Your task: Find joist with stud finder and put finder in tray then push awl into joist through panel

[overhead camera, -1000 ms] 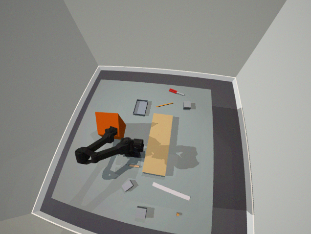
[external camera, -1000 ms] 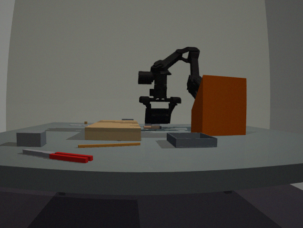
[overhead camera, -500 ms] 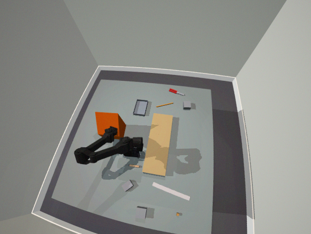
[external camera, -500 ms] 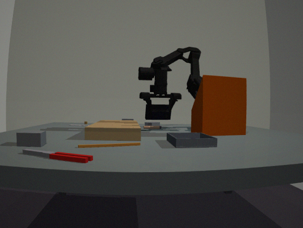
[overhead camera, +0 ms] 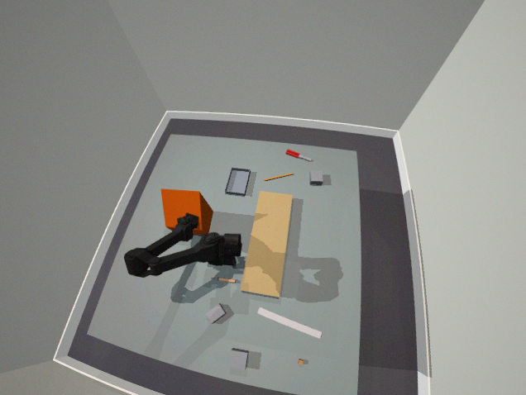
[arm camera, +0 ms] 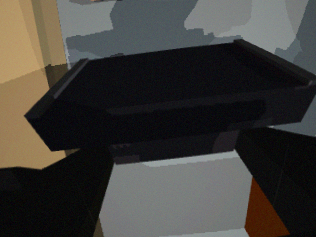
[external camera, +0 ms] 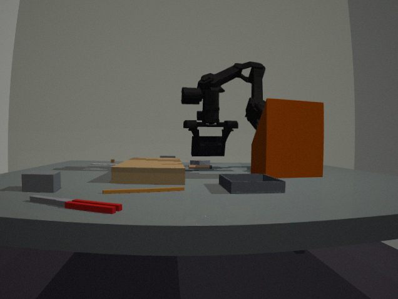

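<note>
Here you are, your black parallel-jaw gripper [external camera: 208, 146] [arm camera: 170, 132] spread nearly to full width, clamped on the wide, black, boxy stud finder [overhead camera: 229, 259] [external camera: 208, 146] [arm camera: 170, 94], held up off the table. That height probably lets it clear the edge of the pale-wood rectangular floor panel [overhead camera: 274, 237] [external camera: 147, 173] [arm camera: 20, 109] just beside it before a scan. The flat hold likely suits sliding its underside along the wood. The shallow dark-grey rectangular tray [overhead camera: 227, 183] [external camera: 254, 189] waits off the panel's far end, sensibly out of the scanning path. The wooden-handled awl [overhead camera: 227, 280] [external camera: 199, 166] lies near the opposite end, best left for 1 later push. Under everything runs a smooth grey-green tabletop [overhead camera: 187, 157] [external camera: 193, 212], crossed by the arm's shadows; plain grey walls [overhead camera: 272, 64] [external camera: 161, 48] rise around a dark floor [overhead camera: 382, 254] [external camera: 128, 276].
</note>
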